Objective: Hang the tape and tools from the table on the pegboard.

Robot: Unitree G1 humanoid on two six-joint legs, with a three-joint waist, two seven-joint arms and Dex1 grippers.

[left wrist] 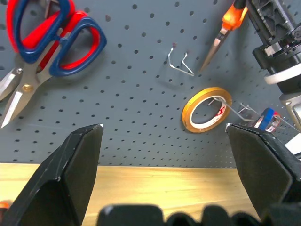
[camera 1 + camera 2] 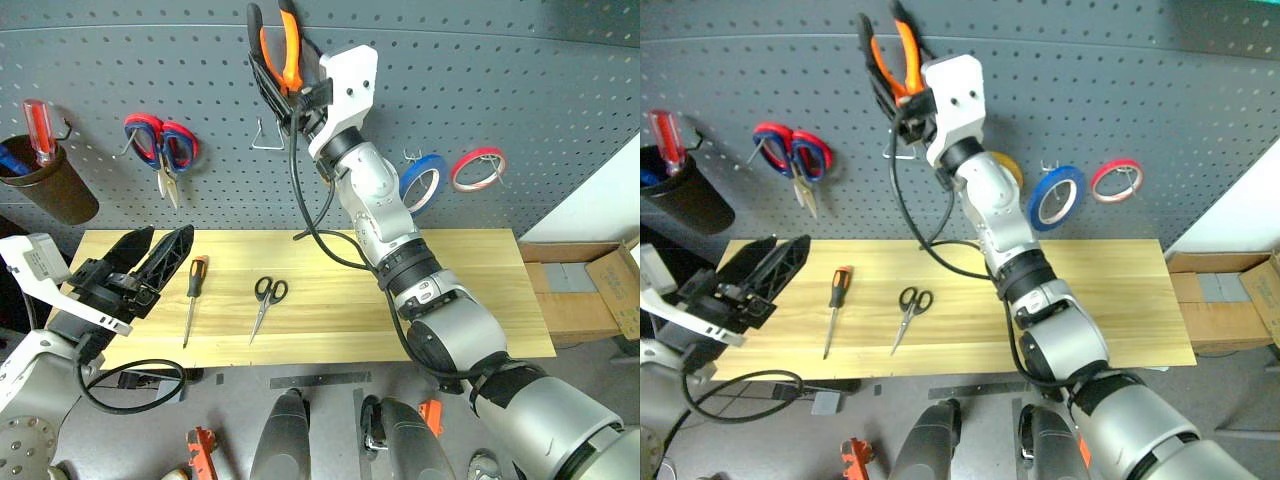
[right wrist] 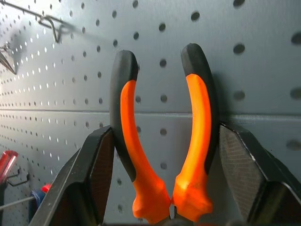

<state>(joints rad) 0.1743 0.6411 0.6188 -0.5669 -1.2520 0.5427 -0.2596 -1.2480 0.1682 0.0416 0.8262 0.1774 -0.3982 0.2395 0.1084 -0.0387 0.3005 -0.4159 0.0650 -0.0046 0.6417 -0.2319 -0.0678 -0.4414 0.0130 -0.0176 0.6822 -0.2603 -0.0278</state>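
Note:
High against the pegboard [image 2: 500, 80], my right gripper [image 2: 283, 85] is shut on the orange-and-black pliers [image 2: 290, 45]. Their handles point up and a finger [image 3: 96, 174] presses on each side. The blue tape [image 2: 425, 180] hangs on a hook right of that arm. On the table [image 2: 450, 290] lie the slim screwdriver [image 2: 195, 295] and the small black scissors [image 2: 268, 298]. My left gripper [image 2: 165, 237] hovers open over the table's left end, left of the screwdriver, with nothing between its fingers [image 1: 70, 174].
On the board hang red-and-blue scissors [image 2: 160, 145], a yellow roll [image 2: 1005, 170], a red roll [image 2: 478, 168] and an empty wire hook [image 2: 268, 135]. A brown cup [image 2: 45, 180] with a red-handled screwdriver hangs at far left. A cardboard box [image 2: 590, 285] stands right of the table.

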